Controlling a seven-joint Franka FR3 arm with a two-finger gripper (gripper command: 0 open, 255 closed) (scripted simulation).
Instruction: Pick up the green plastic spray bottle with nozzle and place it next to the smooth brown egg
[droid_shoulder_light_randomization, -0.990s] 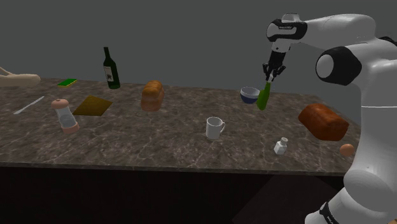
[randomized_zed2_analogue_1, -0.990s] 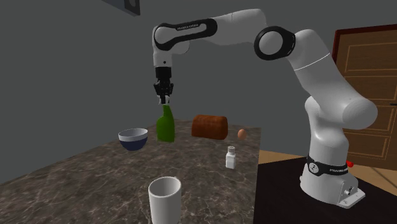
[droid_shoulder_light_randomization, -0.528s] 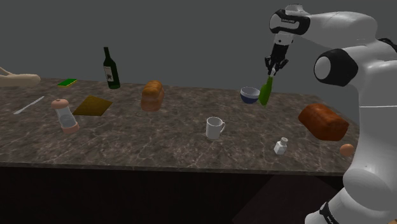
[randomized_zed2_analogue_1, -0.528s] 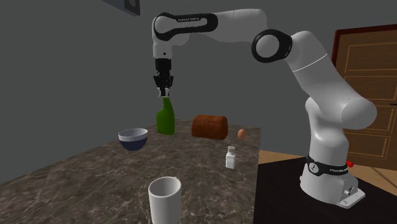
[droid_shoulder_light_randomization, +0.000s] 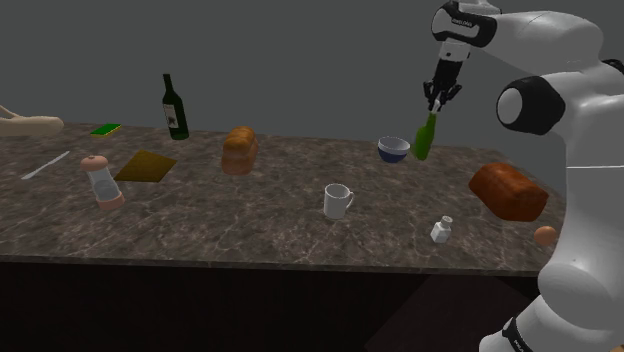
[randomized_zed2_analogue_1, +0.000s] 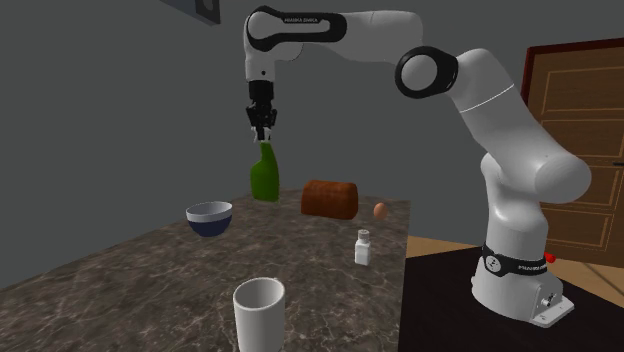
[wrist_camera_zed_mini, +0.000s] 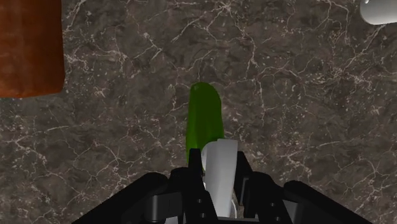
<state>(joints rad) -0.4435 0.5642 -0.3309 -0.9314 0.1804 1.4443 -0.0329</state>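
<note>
The claw (droid_shoulder_light_randomization: 441, 100) is clamped on the white nozzle of the one green spray bottle (droid_shoulder_light_randomization: 425, 138), which hangs below it, long axis nearly upright, looking clear of the counter (droid_shoulder_light_randomization: 250, 220) next to the one blue bowl (droid_shoulder_light_randomization: 394, 150). The single brown egg (droid_shoulder_light_randomization: 545, 236) lies well apart, towards the shoulder view's lower right by the stand, beyond the redder of the two brown loaves (droid_shoulder_light_randomization: 508, 192), so I reckon the carry goes that way
</note>
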